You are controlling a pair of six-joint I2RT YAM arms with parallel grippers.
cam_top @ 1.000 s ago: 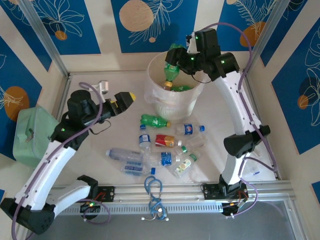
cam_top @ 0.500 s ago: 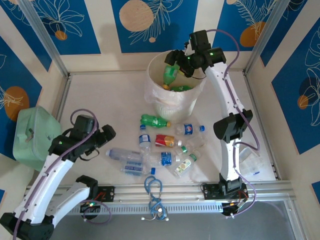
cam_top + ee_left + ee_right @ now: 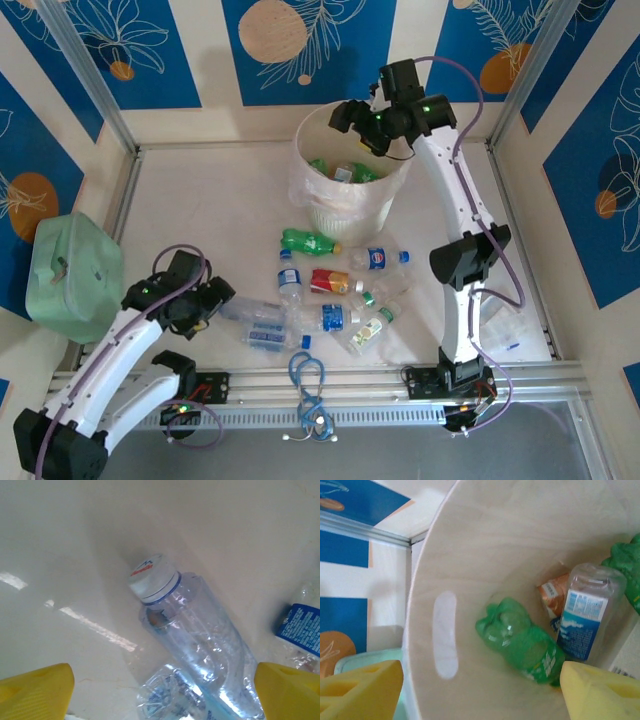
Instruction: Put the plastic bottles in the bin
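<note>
Left gripper (image 3: 207, 298) (image 3: 162, 692) hangs low, its yellow fingers (image 3: 35, 690) spread wide on either side of a clear white-capped bottle (image 3: 192, 630) (image 3: 245, 310) lying on the pale surface (image 3: 200, 200). The bottle lies at the left edge of a scatter of loose bottles (image 3: 378, 259). Right gripper (image 3: 350, 115) (image 3: 480, 690), fingers likewise apart and holding nothing, is poised above the bin (image 3: 330, 205) (image 3: 495, 540) at the back of the surface. Inside the bin lie a crushed green bottle (image 3: 520, 645), a blue-labelled bottle (image 3: 587, 612) and an orange-labelled bottle (image 3: 552, 592).
</note>
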